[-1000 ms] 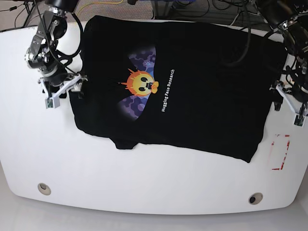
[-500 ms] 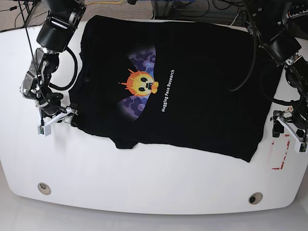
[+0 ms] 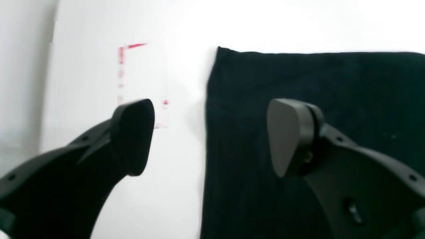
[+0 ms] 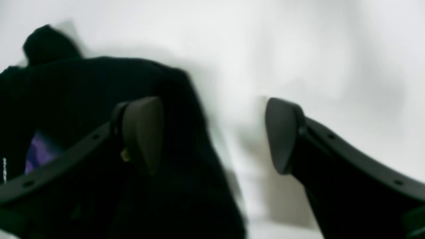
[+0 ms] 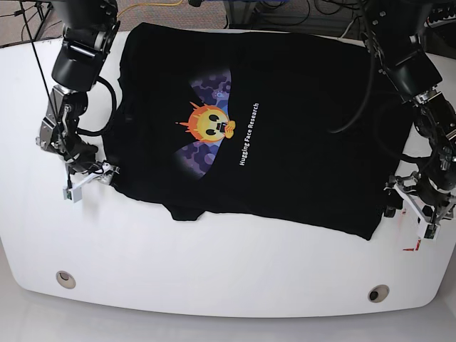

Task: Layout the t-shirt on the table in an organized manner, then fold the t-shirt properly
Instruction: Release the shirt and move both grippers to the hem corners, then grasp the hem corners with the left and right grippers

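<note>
The black t-shirt (image 5: 299,135) lies spread print-up on the white table (image 5: 214,263), with the emoji print (image 5: 209,122) and white text showing. My right gripper (image 5: 91,180) is open at the shirt's left edge near the sleeve. In the right wrist view the open gripper (image 4: 212,134) straddles that edge, one finger (image 4: 142,132) over the black cloth (image 4: 83,99). My left gripper (image 5: 410,214) is open at the shirt's right edge near its front corner. In the left wrist view it (image 3: 211,136) straddles the hem of the t-shirt (image 3: 332,93), one finger (image 3: 289,136) over cloth.
A red-and-white tape mark (image 5: 417,239) lies just beside the left gripper, also in the left wrist view (image 3: 139,83). Two grommet holes (image 5: 65,278) (image 5: 378,293) sit near the front edge. Cables hang beyond the table's far edge (image 5: 285,14).
Both grippers have moved toward the table's front along the shirt's side edges, and the left one also inward to the hem. The shirt has not moved.
</note>
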### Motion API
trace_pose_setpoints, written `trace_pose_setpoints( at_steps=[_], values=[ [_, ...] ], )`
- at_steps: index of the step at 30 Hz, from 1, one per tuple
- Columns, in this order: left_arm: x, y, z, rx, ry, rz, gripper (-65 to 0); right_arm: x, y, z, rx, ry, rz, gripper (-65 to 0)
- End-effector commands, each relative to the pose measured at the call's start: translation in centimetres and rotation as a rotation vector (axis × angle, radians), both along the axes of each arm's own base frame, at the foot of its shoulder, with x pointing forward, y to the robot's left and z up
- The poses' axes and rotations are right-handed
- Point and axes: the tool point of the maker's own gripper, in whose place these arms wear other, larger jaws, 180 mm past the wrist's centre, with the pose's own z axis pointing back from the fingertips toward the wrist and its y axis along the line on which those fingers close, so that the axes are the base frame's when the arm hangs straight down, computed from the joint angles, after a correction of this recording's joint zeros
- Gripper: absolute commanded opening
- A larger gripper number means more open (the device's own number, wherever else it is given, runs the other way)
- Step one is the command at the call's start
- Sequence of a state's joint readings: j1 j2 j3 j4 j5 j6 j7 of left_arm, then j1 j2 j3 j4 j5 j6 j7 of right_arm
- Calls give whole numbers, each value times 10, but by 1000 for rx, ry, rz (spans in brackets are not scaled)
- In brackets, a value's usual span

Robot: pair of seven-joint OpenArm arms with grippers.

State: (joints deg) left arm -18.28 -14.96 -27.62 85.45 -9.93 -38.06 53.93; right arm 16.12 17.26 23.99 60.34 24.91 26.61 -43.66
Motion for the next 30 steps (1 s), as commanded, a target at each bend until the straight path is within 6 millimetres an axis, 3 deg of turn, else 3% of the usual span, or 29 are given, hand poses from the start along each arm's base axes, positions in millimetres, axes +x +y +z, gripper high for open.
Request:
trace_pose_setpoints(
  at_steps=[1,12,18,21,28,30],
  values=[
    [5,9,12,12,-28,15,-158,15,-4,20,1,-68,-9,-187],
    [15,10,-7,-57,-17,21,-158,14,24,8,55,-80,-6,-197],
    [28,22,-18,-76,-11,91,-156,12,40,1,69,-66,20,-217],
    [39,24,-26,-100,-10,100,-156,9,48,-3,62,-52,50,-301],
    [62,23,-50,-154,16,120,-156,9,60,-6,59,-43,84,-610],
    [68,19,-56,-174,21,117,-156,9,61,-6,60,-43,85,-650]
  ],
)
